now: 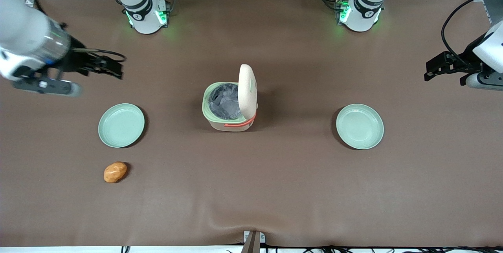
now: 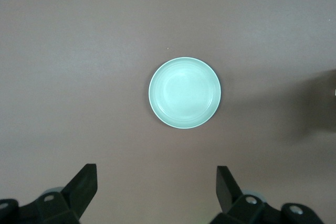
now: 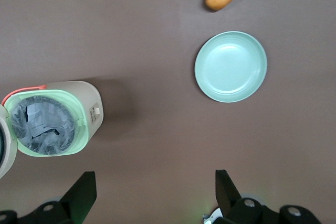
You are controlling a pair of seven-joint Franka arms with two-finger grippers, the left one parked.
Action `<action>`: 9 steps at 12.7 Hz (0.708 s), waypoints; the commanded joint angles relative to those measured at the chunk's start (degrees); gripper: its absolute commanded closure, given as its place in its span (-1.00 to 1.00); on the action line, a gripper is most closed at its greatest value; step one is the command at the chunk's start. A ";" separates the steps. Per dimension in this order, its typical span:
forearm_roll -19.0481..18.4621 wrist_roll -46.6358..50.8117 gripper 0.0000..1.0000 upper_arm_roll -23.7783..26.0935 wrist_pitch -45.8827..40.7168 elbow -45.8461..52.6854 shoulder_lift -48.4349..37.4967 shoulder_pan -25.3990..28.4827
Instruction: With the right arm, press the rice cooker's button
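Mint plates number two (image 1: pixel 121 125) (image 1: pixel 360 126), one rice cooker (image 1: pixel 230 103); hand (image 1: pixel 112 66) spread, empty.

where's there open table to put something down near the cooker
Bare brown table lies between the rice cooker and each mint plate, and nearer the front camera than all of them. The only crowded patch is the working arm's end: that plate, a potato just nearer the camera, and the open gripper hovering above the table there.

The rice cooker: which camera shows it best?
The front view: the whole rice cooker, lid raised, stands mid-table, with the gripper open, off toward the working arm's end. The right wrist view cuts its lid off at the edge; the left wrist view shows only a plate.
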 commanded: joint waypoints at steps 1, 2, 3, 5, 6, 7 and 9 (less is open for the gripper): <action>-0.70 -4.53 -1.00 -0.24 -0.71 -1.82 -3.42 -1.77; -1.05 -7.70 -1.00 -0.24 -0.62 -2.97 -4.39 -2.91; -2.45 -9.64 -1.00 -0.24 0.07 -4.63 -5.44 -3.36; -3.60 -10.89 -1.00 -0.24 1.04 -6.83 -6.85 -3.62; -4.82 -12.54 -1.00 -0.24 3.14 -9.37 -7.82 -3.63; -4.92 -13.52 -1.00 -0.24 6.38 -12.96 -9.65 -3.80; -4.92 -13.62 -1.00 -0.24 11.66 -19.65 -13.17 -4.33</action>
